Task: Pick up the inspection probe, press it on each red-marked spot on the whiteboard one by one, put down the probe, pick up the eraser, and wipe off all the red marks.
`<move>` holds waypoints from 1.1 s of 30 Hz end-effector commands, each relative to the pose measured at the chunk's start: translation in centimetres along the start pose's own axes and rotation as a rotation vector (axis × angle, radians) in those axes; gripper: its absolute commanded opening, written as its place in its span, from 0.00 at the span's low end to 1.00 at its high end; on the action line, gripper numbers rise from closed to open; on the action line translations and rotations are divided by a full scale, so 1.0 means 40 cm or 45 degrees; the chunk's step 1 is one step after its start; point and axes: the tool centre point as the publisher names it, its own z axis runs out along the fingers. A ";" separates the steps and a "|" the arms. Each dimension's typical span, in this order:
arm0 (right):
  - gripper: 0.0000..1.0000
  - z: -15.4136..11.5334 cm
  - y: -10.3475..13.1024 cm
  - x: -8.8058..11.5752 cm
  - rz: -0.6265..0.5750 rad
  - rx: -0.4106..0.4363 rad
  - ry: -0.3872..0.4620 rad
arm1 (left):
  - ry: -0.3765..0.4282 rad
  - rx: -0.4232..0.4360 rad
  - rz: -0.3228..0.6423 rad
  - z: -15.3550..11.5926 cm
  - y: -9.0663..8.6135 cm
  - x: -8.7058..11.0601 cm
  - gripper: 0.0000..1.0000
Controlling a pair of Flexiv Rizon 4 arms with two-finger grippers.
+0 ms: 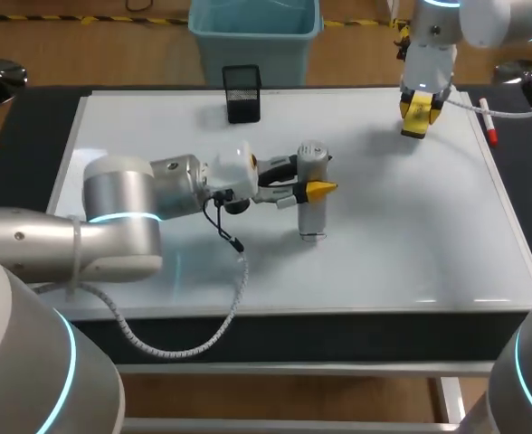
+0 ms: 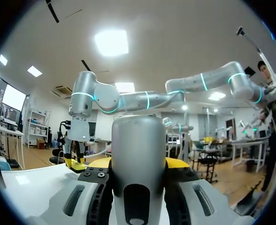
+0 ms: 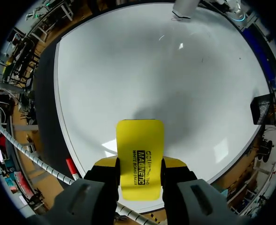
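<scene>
left end effector (image 1: pixel 309 178) grips probe (image 1: pixel 312 217) | right end effector (image 1: pixel 417 116) grips eraser (image 3: pixel 140 150) | left wrist view hides probe tip

Near whiteboard (image 1: pixel 411 235) centre: probe (image 1: pixel 312 203) upright, clamped between left gripper (image 1: pixel 309 178) fingers. On whiteboard far edge: mesh holder (image 1: pixel 242 93). Above whiteboard far right corner: eraser (image 1: pixel 416 116), held in right gripper (image 3: pixel 140 164). Just off whiteboard right edge: marker (image 1: pixel 489 122).

Black table top (image 1: pixel 33 98), pale metal frame (image 1: pixel 293 369) beneath front
</scene>
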 end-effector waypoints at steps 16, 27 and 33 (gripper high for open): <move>0.00 -0.003 -0.002 0.001 -0.002 0.000 0.004 | 0.013 -0.007 0.036 0.004 0.033 0.008 0.00; 0.00 -0.003 -0.002 0.001 -0.002 0.000 0.004 | 0.023 -0.016 0.044 -0.005 0.057 0.006 0.00; 0.00 -0.003 -0.002 0.001 -0.002 0.000 0.004 | 0.042 -0.047 0.048 -0.004 0.064 0.012 0.00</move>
